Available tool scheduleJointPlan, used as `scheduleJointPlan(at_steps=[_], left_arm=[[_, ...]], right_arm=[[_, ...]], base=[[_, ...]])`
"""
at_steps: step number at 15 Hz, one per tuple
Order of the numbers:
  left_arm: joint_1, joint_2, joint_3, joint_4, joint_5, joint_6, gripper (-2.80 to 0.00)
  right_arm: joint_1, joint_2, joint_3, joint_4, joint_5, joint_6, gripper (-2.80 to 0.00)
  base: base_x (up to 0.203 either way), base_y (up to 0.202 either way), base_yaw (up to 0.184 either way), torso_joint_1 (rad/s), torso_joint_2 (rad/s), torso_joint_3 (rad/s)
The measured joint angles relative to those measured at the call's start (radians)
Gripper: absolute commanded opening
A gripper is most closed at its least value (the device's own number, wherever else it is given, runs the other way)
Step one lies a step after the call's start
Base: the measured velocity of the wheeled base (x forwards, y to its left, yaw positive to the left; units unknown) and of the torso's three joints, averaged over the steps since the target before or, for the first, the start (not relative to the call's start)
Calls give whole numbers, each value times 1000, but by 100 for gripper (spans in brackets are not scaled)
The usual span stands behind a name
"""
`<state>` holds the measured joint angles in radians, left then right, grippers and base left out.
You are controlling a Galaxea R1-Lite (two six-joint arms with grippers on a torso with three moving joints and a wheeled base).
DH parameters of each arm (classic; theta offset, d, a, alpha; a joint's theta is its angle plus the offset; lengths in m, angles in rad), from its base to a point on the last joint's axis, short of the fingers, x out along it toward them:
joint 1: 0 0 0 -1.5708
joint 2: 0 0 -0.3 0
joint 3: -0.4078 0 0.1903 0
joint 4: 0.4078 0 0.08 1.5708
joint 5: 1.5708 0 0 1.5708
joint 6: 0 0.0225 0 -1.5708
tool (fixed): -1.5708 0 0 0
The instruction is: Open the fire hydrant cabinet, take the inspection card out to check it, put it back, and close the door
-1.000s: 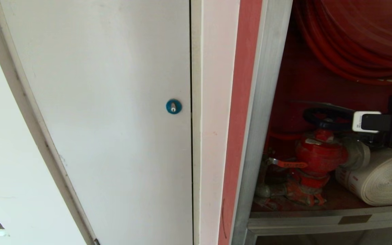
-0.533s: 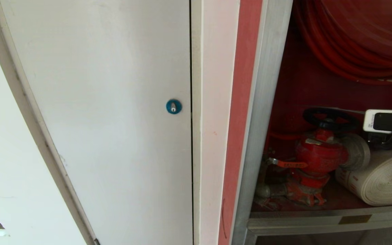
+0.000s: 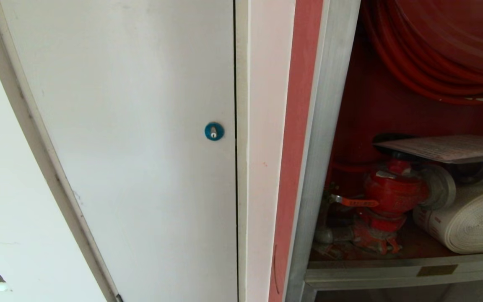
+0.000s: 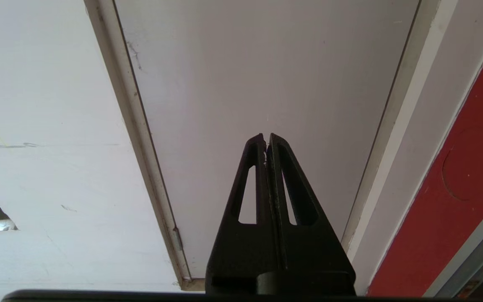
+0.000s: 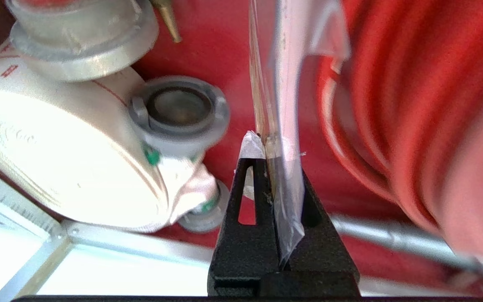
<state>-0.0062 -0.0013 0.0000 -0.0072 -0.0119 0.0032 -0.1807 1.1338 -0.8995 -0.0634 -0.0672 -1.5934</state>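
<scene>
Our right gripper (image 5: 273,147) pinches the card (image 3: 442,149) by its edge, flat above the valve (image 3: 392,193) inside the cabinet (image 3: 329,126), so it slides out uncreased; our left gripper (image 4: 266,140) rests clenched, empty.

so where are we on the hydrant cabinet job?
Done: fire hydrant cabinet stands open, its interior exposed. In hand: right gripper, jaws shut on the inspection card, holds it above the red valve. Left: check it, put it back, close the door. Left gripper is idle.
</scene>
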Motion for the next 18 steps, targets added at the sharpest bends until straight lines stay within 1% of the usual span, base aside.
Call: scheduleJointPlan(at_steps=[3, 5, 7, 10, 12, 14, 16, 18], left_arm=[[0, 0, 0, 0, 0, 0, -280], [0, 0, 0, 0, 0, 0, -280], [0, 0, 0, 0, 0, 0, -280], [0, 0, 0, 0, 0, 0, -280], [0, 0, 0, 0, 0, 0, -280], [0, 0, 0, 0, 0, 0, -280], [0, 0, 0, 0, 0, 0, -280], [0, 0, 0, 0, 0, 0, -280]], right_arm=[[-1, -114, 32, 35, 1, 4, -280], [-1, -192, 38, 105, 5, 37, -280], [2, -256, 40, 180, 11, 106, -280], [3, -302, 30, 282, 33, 282, -280], [3, -320, 10, 401, 99, 420, -280], [3, -331, -27, 516, 195, 548, -280], [3, -331, -62, 602, 326, 662, -280], [4, -308, -85, 671, 496, 773, -280]], base=[[0, 0, 0, 0, 0, 0], [0, 0, 0, 0, 0, 0], [0, 0, 0, 0, 0, 0], [0, 0, 0, 0, 0, 0], [0, 0, 0, 0, 0, 0], [0, 0, 0, 0, 0, 0], [0, 0, 0, 0, 0, 0], [0, 0, 0, 0, 0, 0]])
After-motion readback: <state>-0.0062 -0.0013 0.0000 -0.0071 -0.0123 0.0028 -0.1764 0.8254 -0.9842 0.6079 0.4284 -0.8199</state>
